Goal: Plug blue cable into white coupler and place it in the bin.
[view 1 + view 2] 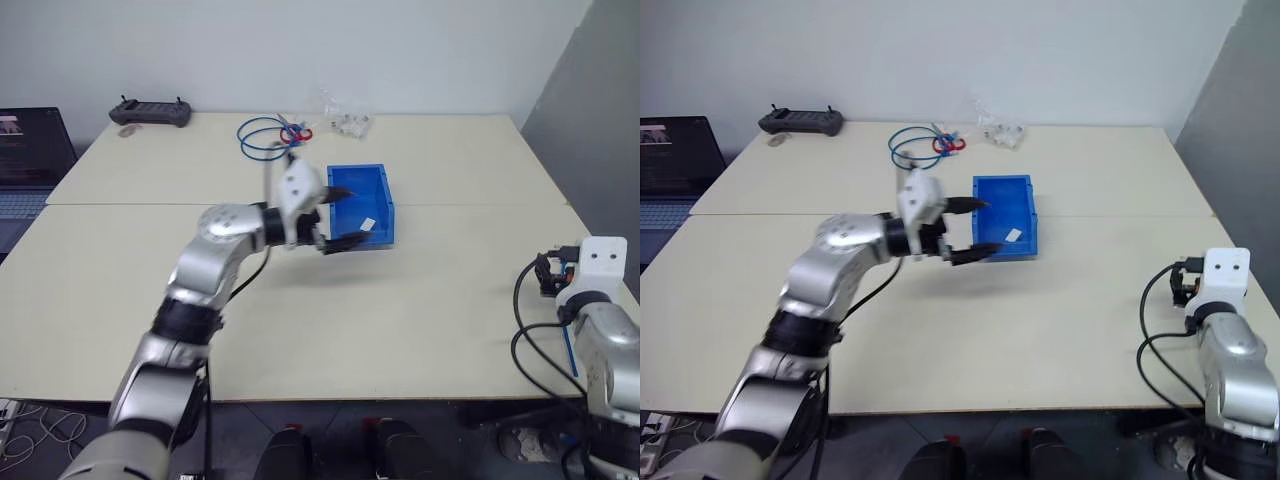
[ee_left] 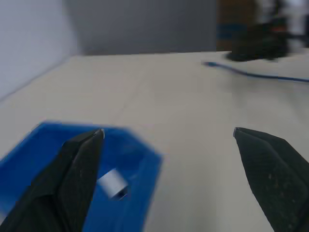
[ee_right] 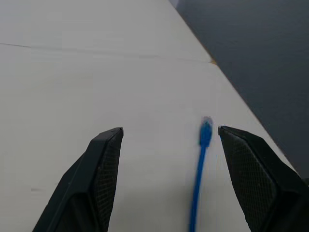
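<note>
Moving my left tool (image 1: 335, 218) over the near-left corner of the bin (image 1: 384, 170), I am keeping its jaws spread wide and gripping nothing. A white piece is lying loose on the bin floor, but this tool is sweeping past and leaving it there. My right tool (image 3: 169, 145) is likewise gaping and empty, low over the counter (image 1: 420, 300) near its right edge, straddling the cable (image 3: 200, 159), whose plug end is lying flat between the fingers; that placement suits a pinch just behind the plug. Cable and coupler are not yet joined.
</note>
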Controlling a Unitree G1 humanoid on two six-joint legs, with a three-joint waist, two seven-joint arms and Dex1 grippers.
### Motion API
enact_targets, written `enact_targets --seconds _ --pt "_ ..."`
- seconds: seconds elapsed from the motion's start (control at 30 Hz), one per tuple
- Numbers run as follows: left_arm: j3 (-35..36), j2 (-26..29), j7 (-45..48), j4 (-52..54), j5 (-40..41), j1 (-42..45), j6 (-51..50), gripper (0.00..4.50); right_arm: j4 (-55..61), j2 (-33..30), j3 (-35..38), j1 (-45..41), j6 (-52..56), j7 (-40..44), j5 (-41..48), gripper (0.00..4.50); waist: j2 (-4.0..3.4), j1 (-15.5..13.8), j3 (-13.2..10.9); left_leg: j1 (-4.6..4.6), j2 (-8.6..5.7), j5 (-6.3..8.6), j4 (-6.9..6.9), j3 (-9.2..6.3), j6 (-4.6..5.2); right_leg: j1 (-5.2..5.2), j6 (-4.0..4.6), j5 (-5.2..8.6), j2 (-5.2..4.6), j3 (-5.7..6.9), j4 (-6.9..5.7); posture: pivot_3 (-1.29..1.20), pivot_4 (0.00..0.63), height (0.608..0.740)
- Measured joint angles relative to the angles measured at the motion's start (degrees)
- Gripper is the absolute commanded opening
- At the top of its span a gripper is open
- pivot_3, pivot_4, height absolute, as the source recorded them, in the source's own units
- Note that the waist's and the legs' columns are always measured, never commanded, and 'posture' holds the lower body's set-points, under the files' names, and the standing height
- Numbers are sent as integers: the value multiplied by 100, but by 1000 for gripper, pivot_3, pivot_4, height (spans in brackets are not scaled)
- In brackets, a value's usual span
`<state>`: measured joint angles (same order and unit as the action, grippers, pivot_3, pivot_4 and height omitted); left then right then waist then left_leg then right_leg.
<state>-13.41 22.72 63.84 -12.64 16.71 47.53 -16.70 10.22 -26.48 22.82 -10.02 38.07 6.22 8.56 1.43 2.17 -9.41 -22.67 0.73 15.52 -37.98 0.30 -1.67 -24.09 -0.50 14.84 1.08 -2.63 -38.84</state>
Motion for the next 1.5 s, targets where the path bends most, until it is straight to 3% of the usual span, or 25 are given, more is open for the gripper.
enact_targets --seconds 0.17,0.37,0.53,0.83,0.97,1.1,1.23,1.33,1.4,1.5 --pt "-501 -564 879 -1567 -357 626 765 4500 -1354 -196 82 -434 -9 154 76 3338 0 26 -6 -9 0 -4 -1 -2 7 -4 5 5 8 1 -5 0 150 740" --pt "-583 -995 1209 -2396 -593 1012 1448 4500 -2462 -371 301 -873 -245 566 416 3338 0 33 -8 -9 -1 -5 -2 -2 11 0 3 4 6 -5 -3 0 150 740" --pt "-564 -1041 1293 -2625 -673 1016 1605 4500 -2737 -452 263 -891 -519 877 467 2500 1 34 -8 -10 -1 -7 -7 -6 13 2 -4 0 5 -3 -5 0 150 740" --pt "-434 -1063 1301 -2655 -705 1080 1616 4500 -2853 -436 -9 -962 -751 915 435 151 1 34 -7 -8 -1 -9 -10 -15 16 3 -11 -4 -1 -7 -5 0 150 740" --pt "-431 -1019 1333 -2616 -708 1061 1579 4500 -2853 -439 -98 -950 -834 892 390 23 1 29 -7 -8 -1 -9 -10 -16 16 3 -11 -4 -4 -7 -5 0 150 740" --pt "-389 -783 1433 -2346 -674 901 1434 4500 -2451 -739 -650 -652 -1019 1262 94 23 1 49 -7 -8 -1 -9 -8 -18 16 0 -11 -4 -1 -7 -6 0 150 740" --pt "74 -78 1358 -1533 -436 344 844 4500 -1444 -1383 -1839 -236 -1757 2804 -130 23 -7 165 -13 -1 13 -9 -3 -23 16 -6 -11 -4 21 -7 -11 0 150 740" --pt "707 815 1133 -280 -96 -812 82 4500 -600 -1374 -2498 -594 -1751 3968 321 23 -10 301 -16 19 82 -9 -2 -17 16 0 -10 -4 29 -7 -14 0 150 740" --pt "1228 1341 900 846 116 -2133 -347 4500 -453 -1044 -2928 -1167 -1541 4393 500 23 -2 369 -20 39 101 -9 2 -17 15 5 -5 -2 32 -15 -17 0 150 740" --pt "1813 1542 396 2234 387 -3951 -908 4500 -692 -463 -3568 -1944 -1362 4736 555 23 29 245 -46 25 108 -10 1 -46 13 0 32 1 30 17 -26 0 150 740"
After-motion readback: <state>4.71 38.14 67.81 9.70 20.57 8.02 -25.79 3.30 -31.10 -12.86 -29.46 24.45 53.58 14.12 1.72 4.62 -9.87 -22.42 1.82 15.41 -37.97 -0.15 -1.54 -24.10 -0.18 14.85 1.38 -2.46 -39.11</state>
